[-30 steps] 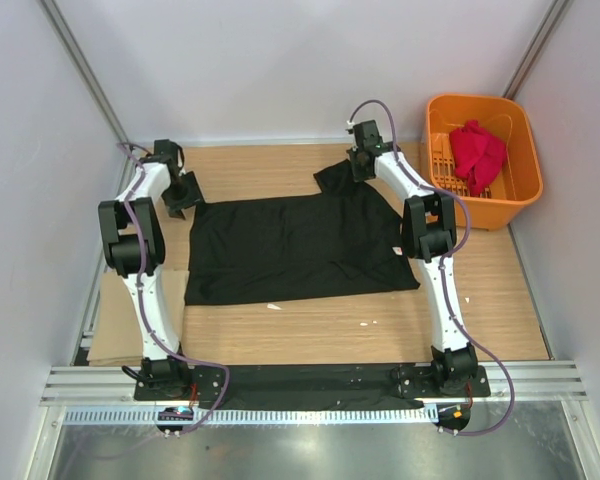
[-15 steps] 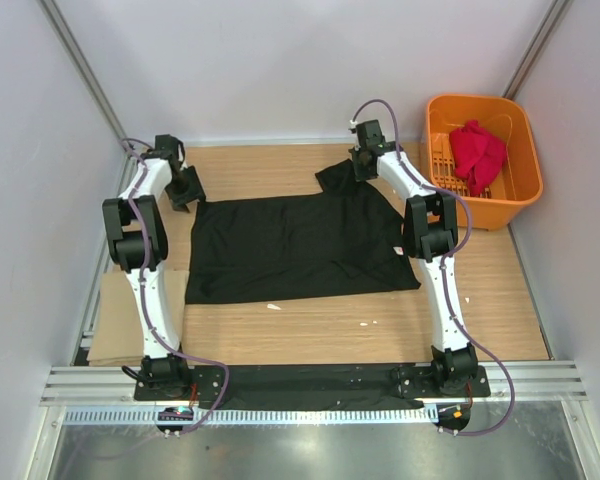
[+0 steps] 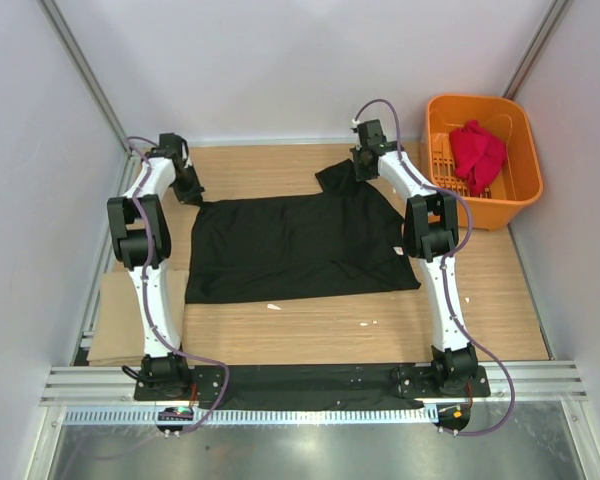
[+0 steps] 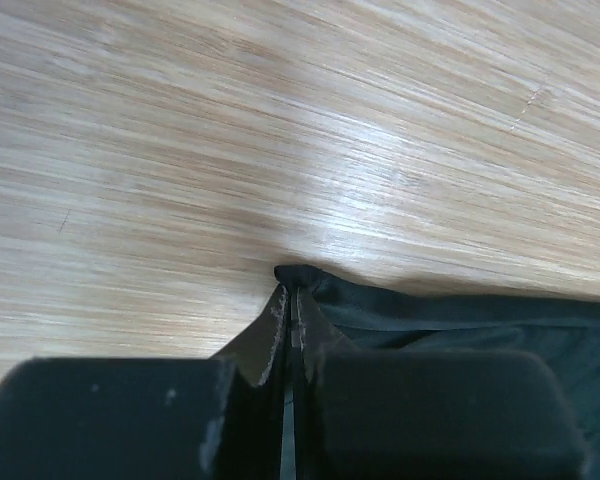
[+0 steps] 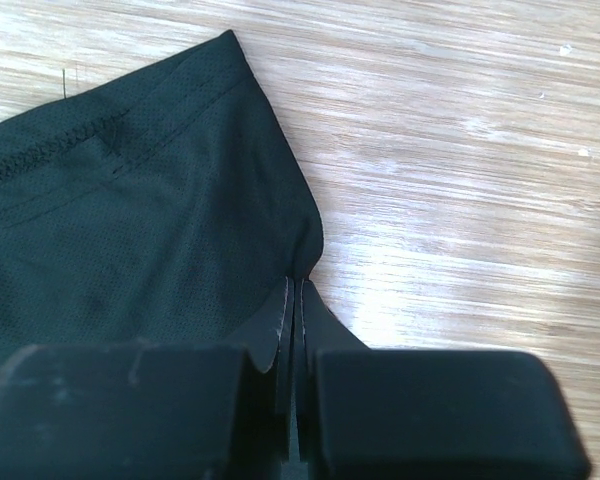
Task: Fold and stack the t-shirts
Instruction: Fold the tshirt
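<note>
**Black t-shirt (image 3: 295,250) pinched at two far points**

Position: the garment lies spread flat on the wooden table (image 3: 380,325), between the two arms. Its far-right part, by the sleeve, is rucked up toward the rear of the table.

Left gripper (image 4: 292,318): the fingers are pressed together on the shirt's far-left corner, down at the table surface. The tip of the cloth shows just past the fingertips.

Right gripper (image 5: 296,300): the fingers are likewise closed, nipping the fabric edge near a stitched hem. The cloth is puckered at the pinch.

Red t-shirt (image 3: 477,155): bunched inside the orange basket (image 3: 525,195), which stands at the far-right corner of the table, apart from the black garment.

Tan cardboard sheet (image 3: 108,325): lies at the left edge of the table, partly under the left arm. Whether it touches the black cloth cannot be told.

White specks (image 3: 273,307): on the wood just in front of the near hem.
</note>
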You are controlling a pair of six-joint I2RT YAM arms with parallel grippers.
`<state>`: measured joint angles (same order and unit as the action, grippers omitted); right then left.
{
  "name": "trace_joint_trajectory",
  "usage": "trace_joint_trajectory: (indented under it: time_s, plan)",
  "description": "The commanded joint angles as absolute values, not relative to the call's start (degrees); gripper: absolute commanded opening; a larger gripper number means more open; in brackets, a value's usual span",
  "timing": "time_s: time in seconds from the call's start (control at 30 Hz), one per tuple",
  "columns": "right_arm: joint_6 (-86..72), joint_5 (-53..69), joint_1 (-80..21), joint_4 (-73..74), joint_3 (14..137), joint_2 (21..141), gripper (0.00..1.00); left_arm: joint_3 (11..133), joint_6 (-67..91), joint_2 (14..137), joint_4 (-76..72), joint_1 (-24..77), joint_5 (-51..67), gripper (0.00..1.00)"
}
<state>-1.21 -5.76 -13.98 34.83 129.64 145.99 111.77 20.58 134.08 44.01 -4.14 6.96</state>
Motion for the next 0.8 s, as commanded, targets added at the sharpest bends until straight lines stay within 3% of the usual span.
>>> trace_joint_trajectory:
  time_s: [0.0, 0.37, 0.77]
  plan:
    - [-2.98, -5.97, -13.62, 36.12, 130.43, 145.37, 0.01, 113.55, 19.08, 135.36, 43.51, -3.78, 7.82, 0.0]
    - [-8.09, -8.7, -13.54, 40.6, 127.27, 133.95, 0.01, 107.24, 19.42, 121.91, 41.22, -3.69, 8.44, 0.0]
    - [-10.98, -9.58, -13.36, 45.35, 114.18, 121.66, 0.01, 93.78, 21.53, 109.43, 40.86, -3.69, 5.72, 0.0]
